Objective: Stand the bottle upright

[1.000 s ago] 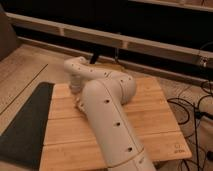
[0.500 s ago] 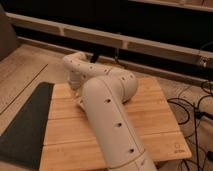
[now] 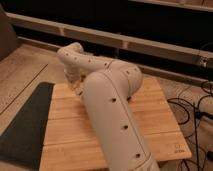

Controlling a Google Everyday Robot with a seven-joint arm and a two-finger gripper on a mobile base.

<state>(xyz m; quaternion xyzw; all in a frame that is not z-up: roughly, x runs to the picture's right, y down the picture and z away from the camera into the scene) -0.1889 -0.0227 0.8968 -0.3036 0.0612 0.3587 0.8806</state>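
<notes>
The pincer [image 3: 76, 86] hangs well above the boards at the upper left of the wooden worktop [image 3: 165, 125], its jaws closed together. The bottle is hidden, perhaps behind the arm [image 3: 112, 115]. A blind move could knock it rolling off the edge.

My own arm fills the middle, and the free room lies to the right and at the near left.

My thick cream-white jointed arm [image 3: 112, 110] sweeps from the near edge across the pale slatted wooden table [image 3: 155, 120] to its far left corner. There my gripper [image 3: 76, 89], fingers closed, hangs under the wrist, mostly hidden and well above the boards. The right half of the boards lies bare, as does the near left strip beside the dark flat mat [image 3: 25, 125]. Black cables [image 3: 192, 107] crowd the floor off the right edge, and a long pale ledge [image 3: 125, 42] runs behind the far edge.
</notes>
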